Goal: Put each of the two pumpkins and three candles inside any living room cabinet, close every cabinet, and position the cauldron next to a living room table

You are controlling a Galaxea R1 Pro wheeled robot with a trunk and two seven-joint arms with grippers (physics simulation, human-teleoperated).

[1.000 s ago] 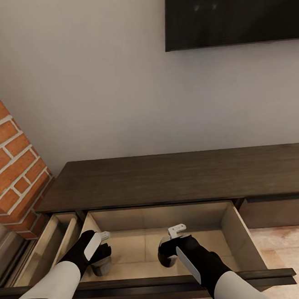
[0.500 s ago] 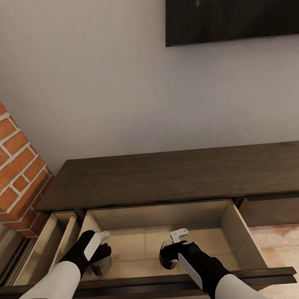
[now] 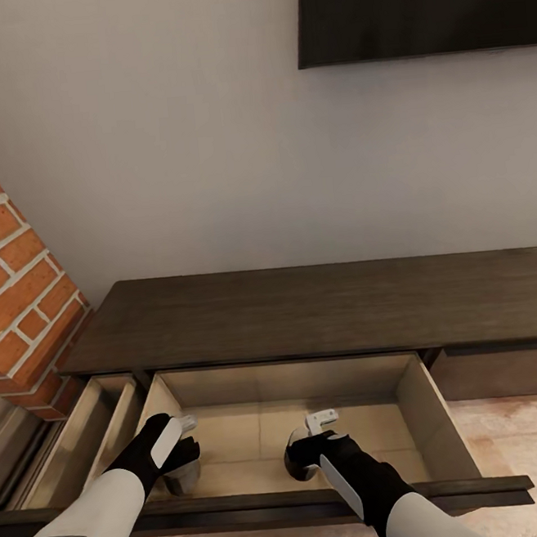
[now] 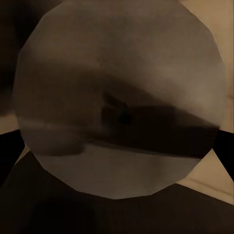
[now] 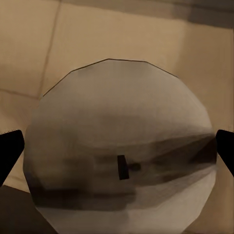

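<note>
Candles sit low inside the open drawer (image 3: 411, 386) of the cabinet (image 3: 305, 310): one (image 3: 182, 476) in the left claw (image 3: 185, 457), another (image 5: 122, 161) in the right claw (image 3: 303, 454), each claw closed around its candle. Over the last second the arms have barely moved of themselves; the body is still carrying them down, so neither candle seems settled on the beige floor or ready for release. Drawer walls stand well apart from the right candle, but the left one is close to the left wall, and the dark front rail (image 3: 267, 507) crosses close under both forearms, so a straight lift looks the safest way out.
</note>
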